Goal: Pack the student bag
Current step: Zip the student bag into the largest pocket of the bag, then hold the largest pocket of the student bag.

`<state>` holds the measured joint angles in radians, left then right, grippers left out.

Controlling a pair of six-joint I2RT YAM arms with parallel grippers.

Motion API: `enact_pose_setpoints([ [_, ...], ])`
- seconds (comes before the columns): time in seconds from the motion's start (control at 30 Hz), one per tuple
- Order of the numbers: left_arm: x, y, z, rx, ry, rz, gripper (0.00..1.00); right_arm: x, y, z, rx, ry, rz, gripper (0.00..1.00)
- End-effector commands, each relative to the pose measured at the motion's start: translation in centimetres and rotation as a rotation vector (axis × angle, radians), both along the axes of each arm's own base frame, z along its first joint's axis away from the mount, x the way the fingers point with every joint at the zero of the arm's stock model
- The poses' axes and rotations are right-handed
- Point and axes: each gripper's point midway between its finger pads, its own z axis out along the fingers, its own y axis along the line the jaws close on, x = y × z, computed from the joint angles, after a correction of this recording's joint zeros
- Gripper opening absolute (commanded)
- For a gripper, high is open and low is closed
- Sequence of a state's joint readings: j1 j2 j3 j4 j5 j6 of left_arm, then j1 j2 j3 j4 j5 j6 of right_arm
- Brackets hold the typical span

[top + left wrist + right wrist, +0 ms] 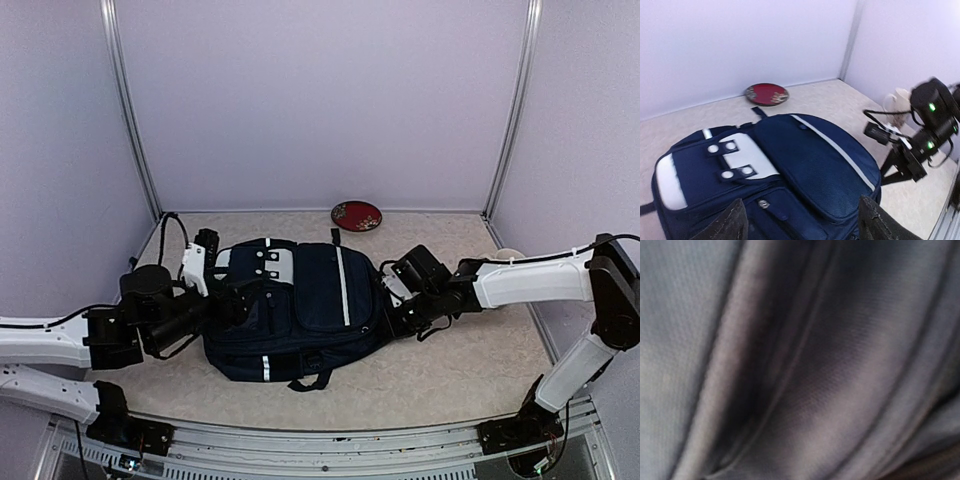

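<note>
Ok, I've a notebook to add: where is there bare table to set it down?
Bare table lies between the student bag and the near edge, and along the back wall either side of the red dish. Crowded: both bag sides, at the left gripper and right gripper.

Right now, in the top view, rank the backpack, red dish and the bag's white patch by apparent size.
1. student bag, clearly largest.
2. red dish and white patch: look about equal, so unranked.
</note>
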<state>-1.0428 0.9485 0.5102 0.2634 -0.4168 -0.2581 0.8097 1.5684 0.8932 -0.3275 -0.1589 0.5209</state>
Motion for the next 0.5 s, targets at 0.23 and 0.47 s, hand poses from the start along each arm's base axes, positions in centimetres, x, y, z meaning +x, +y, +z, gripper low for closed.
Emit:
enact_pose_setpoints([
  [0.23, -6.2, -11.9, -9.3, 0.57, -0.141, -0.529, 0.47, -0.2, 1.8, 1.0, 0.061, 0.002, 0.049, 0.0],
  [0.47, -4.3, -12.3, -14.0, 0.823, -0.092, -0.49, 0.47, -0.4, 2.1, 0.7, 0.073, 0.019, 0.057, 0.0],
])
